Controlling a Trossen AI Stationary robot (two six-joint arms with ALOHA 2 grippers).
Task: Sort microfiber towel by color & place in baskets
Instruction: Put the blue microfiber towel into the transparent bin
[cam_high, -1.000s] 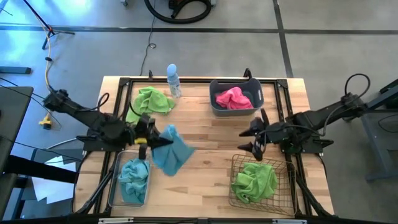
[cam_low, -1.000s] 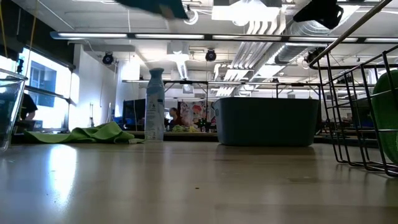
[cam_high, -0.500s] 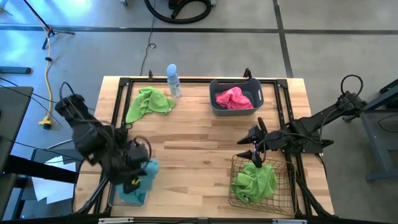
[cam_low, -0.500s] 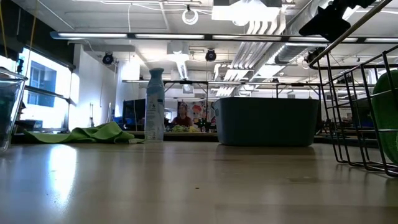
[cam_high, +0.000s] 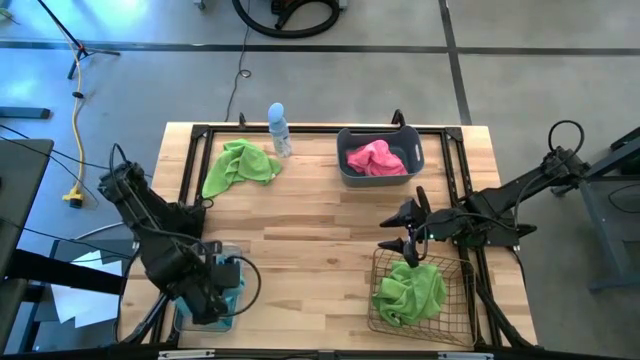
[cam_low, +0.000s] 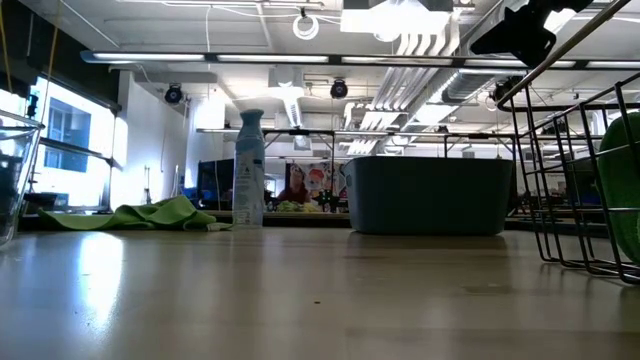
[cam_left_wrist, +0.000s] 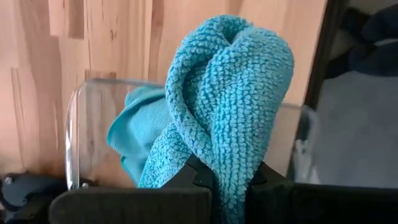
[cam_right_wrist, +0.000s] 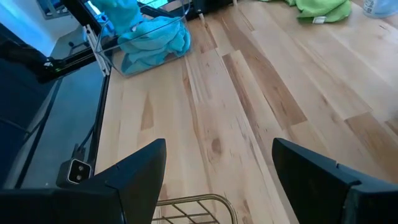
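My left gripper is over the clear bin at the table's near left, shut on a teal towel. A second teal towel lies in the bin. A lime green towel lies flat on the table at the far left. A pink towel lies in the grey-blue tub. Another green towel lies in the wire basket. My right gripper is open and empty above the basket's far edge. My left gripper pinches a bunched fold of the teal towel between its two fingers, several layers together. The fingers come from above, pointing down into the clear bin. The towel hangs in a thick roll below the fingers; whether its lower end touches the towel beneath, I cannot tell.
A small clear bottle with a blue top stands at the far edge beside the green towel. Bare wood lies between the bin and the wire basket. A black frame runs along the table's sides.
My left gripper has carried the teal towel from the table's left middle toward the near left corner and down over the clear bin. The towel, which hung spread out beside the gripper, is now bunched under it. My right gripper has kept almost still.
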